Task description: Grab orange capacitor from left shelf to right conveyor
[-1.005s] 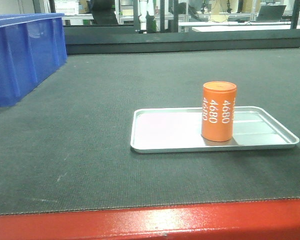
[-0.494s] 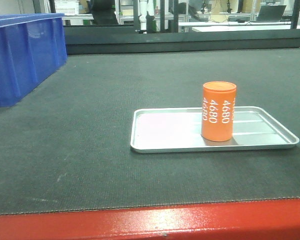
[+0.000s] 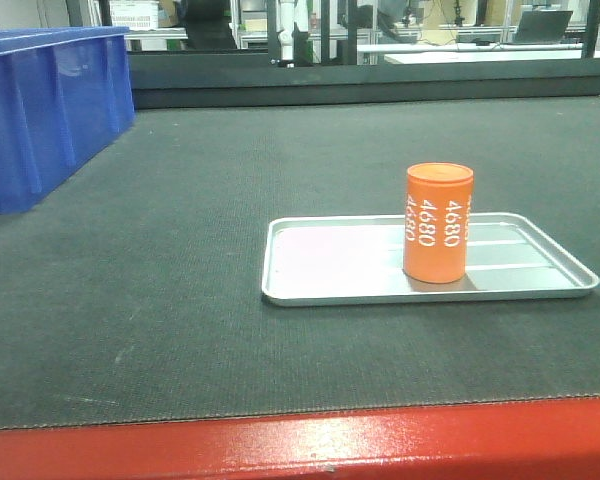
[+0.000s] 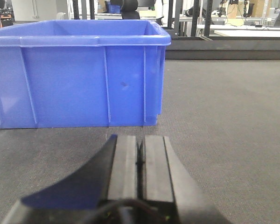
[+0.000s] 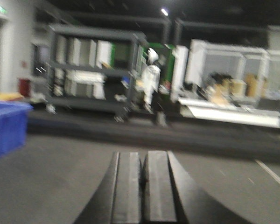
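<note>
The orange capacitor (image 3: 438, 225) stands upright, with white "4680" down its side, on a shallow silver tray (image 3: 320, 262). The tray lies on the dark textured conveyor (image 3: 180, 270), right of middle, behind the belt's red front edge (image 3: 300, 442). No gripper shows in the front view. In the left wrist view my left gripper (image 4: 140, 140) is shut with nothing between its pads, low over the belt and facing a blue bin (image 4: 79, 79). The blurred right wrist view shows my right gripper (image 5: 143, 156) shut and empty above the belt. The left shelf is out of view.
The blue plastic bin (image 3: 40, 110) sits at the belt's far left and shows at the left edge (image 5: 4, 126) of the right wrist view. Dark frames, racks and workbenches (image 5: 98, 70) stand beyond the belt's far side.
</note>
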Controlling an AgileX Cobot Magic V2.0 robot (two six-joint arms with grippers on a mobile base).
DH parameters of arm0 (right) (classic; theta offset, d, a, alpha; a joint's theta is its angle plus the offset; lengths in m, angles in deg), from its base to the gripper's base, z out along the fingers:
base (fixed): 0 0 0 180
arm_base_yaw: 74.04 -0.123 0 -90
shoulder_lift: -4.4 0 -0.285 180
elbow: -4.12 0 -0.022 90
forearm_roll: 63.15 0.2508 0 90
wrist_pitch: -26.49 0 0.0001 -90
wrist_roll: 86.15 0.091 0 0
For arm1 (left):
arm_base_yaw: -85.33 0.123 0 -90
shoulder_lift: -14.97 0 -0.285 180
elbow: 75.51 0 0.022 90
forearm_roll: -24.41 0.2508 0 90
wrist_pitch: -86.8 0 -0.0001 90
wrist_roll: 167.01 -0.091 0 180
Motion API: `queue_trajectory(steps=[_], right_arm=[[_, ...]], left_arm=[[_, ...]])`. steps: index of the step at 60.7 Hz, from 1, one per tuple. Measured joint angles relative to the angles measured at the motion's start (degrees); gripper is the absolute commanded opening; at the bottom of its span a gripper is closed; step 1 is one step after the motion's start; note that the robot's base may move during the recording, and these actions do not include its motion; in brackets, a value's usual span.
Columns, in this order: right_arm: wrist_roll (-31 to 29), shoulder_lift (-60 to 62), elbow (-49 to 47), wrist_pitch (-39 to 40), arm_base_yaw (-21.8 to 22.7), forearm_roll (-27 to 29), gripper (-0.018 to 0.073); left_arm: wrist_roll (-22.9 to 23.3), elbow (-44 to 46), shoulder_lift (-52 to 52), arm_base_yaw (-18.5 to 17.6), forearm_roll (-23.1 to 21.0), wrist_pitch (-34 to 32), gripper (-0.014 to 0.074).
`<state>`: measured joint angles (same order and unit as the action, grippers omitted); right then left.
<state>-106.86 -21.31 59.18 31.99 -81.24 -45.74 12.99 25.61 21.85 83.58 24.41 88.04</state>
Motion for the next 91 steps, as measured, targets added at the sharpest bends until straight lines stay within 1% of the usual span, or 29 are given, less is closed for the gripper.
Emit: queue_trajectory(steps=[5, 9, 13, 19, 25, 34, 41, 48, 52, 54, 55, 57, 62, 65, 69, 72, 77, 91], right_arm=[[-0.1, 1.4, 0.0, -5.1, 4.9, 0.2, 0.0057], [-0.2, 3.2, 0.4, -8.8, 6.9, 0.2, 0.0057], [-0.2, 6.1, 1.8, -10.8, 8.2, 0.2, 0.0057], [-0.2, 11.2, 5.5, -11.1, 8.9, 0.6, 0.0057], [-0.2, 15.2, 9.9, -11.1, 9.0, 2.3, 0.0057], [-0.1, 16.3, 15.0, -10.8, 9.1, 3.8, 0.0057], [-0.1, 16.3, 16.6, -10.1, 9.1, 3.9, 0.0057], [0.7, 16.3, 18.0, -7.3, 9.1, 3.7, 0.0057], [3.1, 16.3, 19.3, -5.5, 9.1, 1.2, 0.0057], [5.5, 16.3, 19.9, -4.3, 9.1, -1.1, 0.0057], [8.1, 16.3, 20.5, -3.7, 9.1, -3.4, 0.0057], [11.1, 16.3, 21.0, -3.1, 9.1, -5.9, 0.0057], [22.0, 16.3, 22.3, -2.1, 9.1, -14.3, 0.0057], [26.8, 16.3, 23.0, -1.4, 9.1, -18.1, 0.0057], [30.5, 16.3, 23.6, -0.3, 9.1, -21.2, 0.0057], [31.7, 16.5, 23.9, 0.5, 9.1, -22.2, 0.0057], [31.6, 17.4, 23.9, 1.1, 9.1, -22.8, 0.0057], [25.7, 18.5, 23.9, 1.8, 9.1, -20.2, 0.0057]], left_arm=[[0.0, 0.0, 0.0, 0.0, 0.0, 0.0, -0.0105], [0.0, 0.0, 0.0, 0.0, 0.0, 0.0, -0.0105], [0.0, 0.0, 0.0, 0.0, 0.0, 0.0, -0.0105], [0.0, 0.0, 0.0, 0.0, 0.0, 0.0, -0.0105], [0.0, 0.0, 0.0, 0.0, 0.0, 0.0, -0.0105], [0.0, 0.0, 0.0, 0.0, 0.0, 0.0, -0.0105], [0.0, 0.0, 0.0, 0.0, 0.0, 0.0, -0.0105], [0.0, 0.0, 0.0, 0.0, 0.0, 0.0, -0.0105], [0.0, 0.0, 0.0, 0.0, 0.0, 0.0, -0.0105], [0.0, 0.0, 0.0, 0.0, 0.0, 0.0, -0.0105], [0.0, 0.0, 0.0, 0.0, 0.0, 0.0, -0.0105], [0.0, 0.0, 0.0, 0.0, 0.0, 0.0, -0.0105], [0.0, 0.0, 0.0, 0.0, 0.0, 0.0, -0.0105], [0.0, 0.0, 0.0, 0.0, 0.0, 0.0, -0.0105], [0.0, 0.0, 0.0, 0.0, 0.0, 0.0, -0.0105], [0.0, 0.0, 0.0, 0.0, 0.0, 0.0, -0.0105], [0.0, 0.0, 0.0, 0.0, 0.0, 0.0, -0.0105], [0.0, 0.0, 0.0, 0.0, 0.0, 0.0, -0.0105]])
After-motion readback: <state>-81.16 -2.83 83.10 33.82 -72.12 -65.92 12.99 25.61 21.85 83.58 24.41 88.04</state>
